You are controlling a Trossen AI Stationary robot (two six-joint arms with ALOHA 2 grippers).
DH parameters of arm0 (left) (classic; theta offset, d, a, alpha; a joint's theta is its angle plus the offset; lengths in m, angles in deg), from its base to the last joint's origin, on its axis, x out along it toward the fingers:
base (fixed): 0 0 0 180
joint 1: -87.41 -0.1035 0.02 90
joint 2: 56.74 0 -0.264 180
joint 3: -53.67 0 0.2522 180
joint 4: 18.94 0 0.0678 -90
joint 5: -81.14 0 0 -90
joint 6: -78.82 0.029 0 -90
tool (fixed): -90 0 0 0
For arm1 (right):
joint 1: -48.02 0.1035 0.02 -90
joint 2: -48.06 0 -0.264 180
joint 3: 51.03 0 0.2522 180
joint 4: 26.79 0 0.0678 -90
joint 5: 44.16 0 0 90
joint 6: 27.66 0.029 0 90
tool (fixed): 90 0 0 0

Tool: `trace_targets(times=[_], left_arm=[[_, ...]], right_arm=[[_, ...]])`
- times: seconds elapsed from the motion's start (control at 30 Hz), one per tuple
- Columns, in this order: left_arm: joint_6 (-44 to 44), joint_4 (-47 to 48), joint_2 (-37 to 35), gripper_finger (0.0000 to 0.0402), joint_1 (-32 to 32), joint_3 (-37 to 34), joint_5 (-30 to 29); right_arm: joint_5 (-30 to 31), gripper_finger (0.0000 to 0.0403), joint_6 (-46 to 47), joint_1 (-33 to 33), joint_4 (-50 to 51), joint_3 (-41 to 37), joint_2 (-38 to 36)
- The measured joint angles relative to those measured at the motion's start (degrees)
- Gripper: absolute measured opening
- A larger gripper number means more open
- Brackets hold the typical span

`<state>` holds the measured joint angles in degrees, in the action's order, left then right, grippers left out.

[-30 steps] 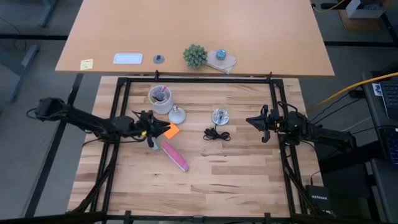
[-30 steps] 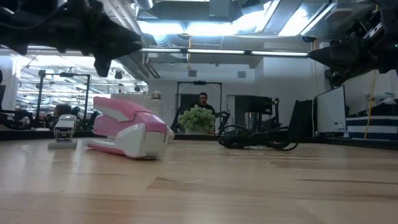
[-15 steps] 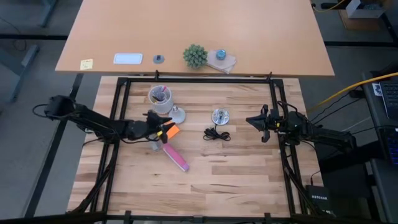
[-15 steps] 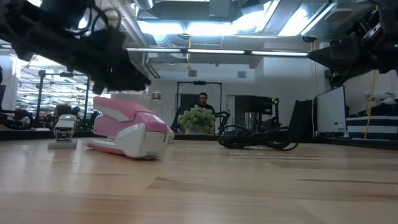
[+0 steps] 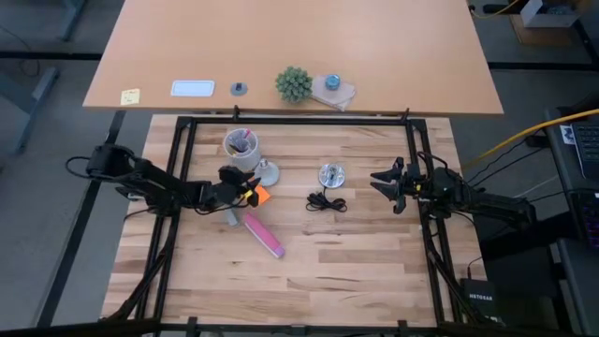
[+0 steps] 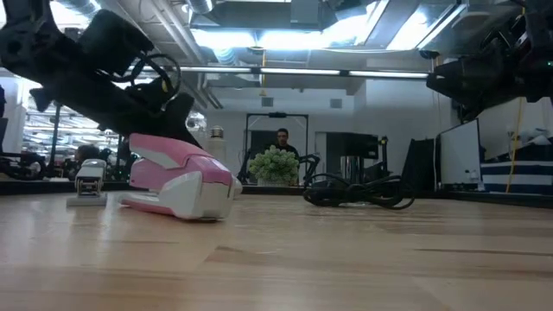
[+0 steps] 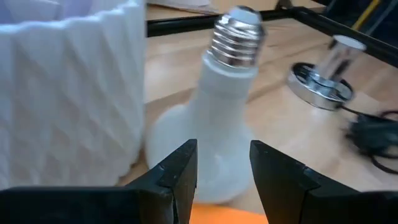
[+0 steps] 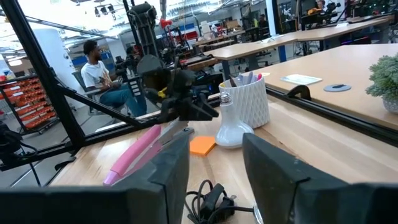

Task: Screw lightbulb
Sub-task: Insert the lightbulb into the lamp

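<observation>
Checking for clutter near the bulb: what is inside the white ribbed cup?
The white ribbed cup holds a few pens, their pink and dark tips showing above its rim. Its wall hides their lower ends and anything beneath them.

High: straight down over whole table [image 5: 309, 271].
Low: tabletop level, facing room.
Wrists: close; both show lightbulb [image 7: 211, 134].

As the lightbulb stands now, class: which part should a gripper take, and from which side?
Probably the narrow neck of the lightbulb, from the open side facing the left gripper. It stands globe-down, screw base up, and the white cup crowds its other side.
</observation>
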<state>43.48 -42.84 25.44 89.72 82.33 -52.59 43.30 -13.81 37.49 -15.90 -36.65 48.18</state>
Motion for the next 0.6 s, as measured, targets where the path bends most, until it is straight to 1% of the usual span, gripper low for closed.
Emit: trace_targets(times=[0.07,0.3,0.43,0.6], left_arm=[[1.6,-0.5,0.5,0.0139,-1.3,0.8,0.0],[12.6,-0.8,1.4,0.0139,-4.3,5.8,0.1],[15.9,-0.8,1.4,0.0139,-5.9,8.0,0.5],[17.3,-0.3,1.4,0.0139,-8.7,9.4,7.5]], right_arm=[[0.0,0.0158,-0.5,0.0,0.0,0.0,0.0],[1.0,0.0159,-0.8,0.0,0.0,0.0,0.0],[1.0,0.0159,-0.8,0.0,0.0,0.0,0.0],[1.0,0.0159,-0.8,0.0,0.0,0.0,0.0]])
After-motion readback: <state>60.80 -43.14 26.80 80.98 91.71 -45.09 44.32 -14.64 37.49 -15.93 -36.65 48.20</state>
